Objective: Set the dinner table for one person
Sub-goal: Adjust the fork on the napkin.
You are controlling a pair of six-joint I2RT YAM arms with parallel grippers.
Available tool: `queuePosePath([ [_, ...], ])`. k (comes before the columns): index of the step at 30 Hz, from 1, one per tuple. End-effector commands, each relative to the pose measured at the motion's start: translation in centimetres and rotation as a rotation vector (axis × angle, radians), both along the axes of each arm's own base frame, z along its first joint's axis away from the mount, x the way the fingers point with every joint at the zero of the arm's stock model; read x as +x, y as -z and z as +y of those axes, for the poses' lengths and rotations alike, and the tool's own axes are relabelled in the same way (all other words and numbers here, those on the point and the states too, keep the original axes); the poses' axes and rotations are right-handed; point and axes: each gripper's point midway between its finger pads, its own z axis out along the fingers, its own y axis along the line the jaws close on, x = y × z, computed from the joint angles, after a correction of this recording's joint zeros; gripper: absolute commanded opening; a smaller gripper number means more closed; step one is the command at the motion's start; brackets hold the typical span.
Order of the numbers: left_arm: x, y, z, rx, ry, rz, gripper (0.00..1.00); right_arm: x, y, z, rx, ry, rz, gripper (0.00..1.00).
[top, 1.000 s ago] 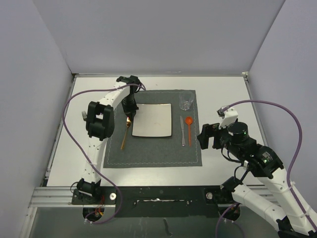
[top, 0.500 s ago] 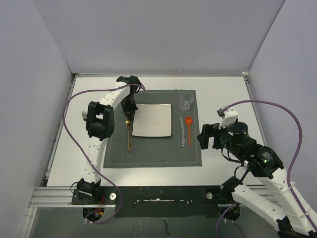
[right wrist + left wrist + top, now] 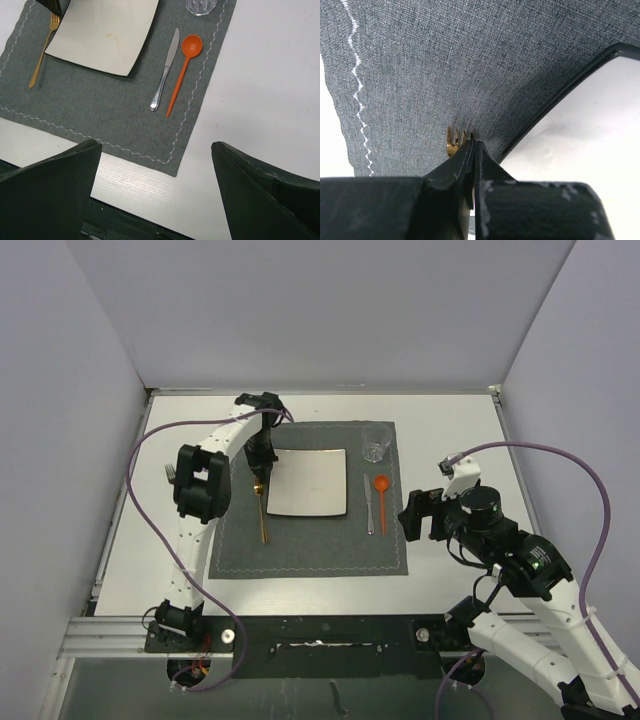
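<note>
dinner table (image 3: 450, 430): a large white top that fills the middle of the overhead view; both arms are fixed at its near edge, and everything below lies on it.
placemat (image 3: 310, 545): dark grey cloth with a white zigzag stitch along its border, lying flat in the centre of the dinner table.
plate (image 3: 308, 483): white and square, on the far half of the placemat.
fork (image 3: 262, 520): gold, lying just left of the plate and about parallel to its left edge, with the tines toward the far side.
knife (image 3: 369, 505): silver, just right of the plate, with its handle toward the near side.
spoon (image 3: 382, 500): orange, just right of the knife and almost parallel to it, with the bowl at the far end.
glass (image 3: 376, 443): clear, upright at the far right corner of the placemat.
left gripper (image 3: 260, 478): jaws closed on the neck of the fork; the tips point down at the tines of the fork, close to the plate's left edge.
right gripper (image 3: 412, 518): jaws spread wide and holding nothing – it hangs above the bare table to the right of the placemat.
</note>
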Motion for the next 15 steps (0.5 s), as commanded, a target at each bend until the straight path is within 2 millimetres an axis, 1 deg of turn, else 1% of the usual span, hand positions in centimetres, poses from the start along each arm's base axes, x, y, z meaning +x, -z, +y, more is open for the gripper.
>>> queuePosePath([
  [1, 1.6, -1.7, 0.2, 0.004, 0.007, -0.063, 0.0, 0.3, -1.7, 0.2, 0.036, 0.003, -0.055, 0.98],
  [5, 1.9, -1.3, -0.2, -0.006, 0.016, -0.059, 0.0, 0.3, -1.7, 0.1, 0.037, 0.006, -0.056, 0.98],
  [9, 1.8, -1.0, -0.6, -0.007, 0.028, -0.046, 0.0, 0.3, -1.7, 0.0, 0.037, 0.009, -0.056, 0.98],
  [13, 1.6, -1.2, -0.9, -0.013, 0.036, -0.051, 0.0, 0.3, -1.7, 0.1, 0.037, 0.009, -0.055, 0.98],
  [15, 1.5, -1.7, -1.0, -0.014, 0.036, -0.056, 0.0, 0.4, -1.7, 0.2, 0.038, 0.005, -0.054, 0.98],
])
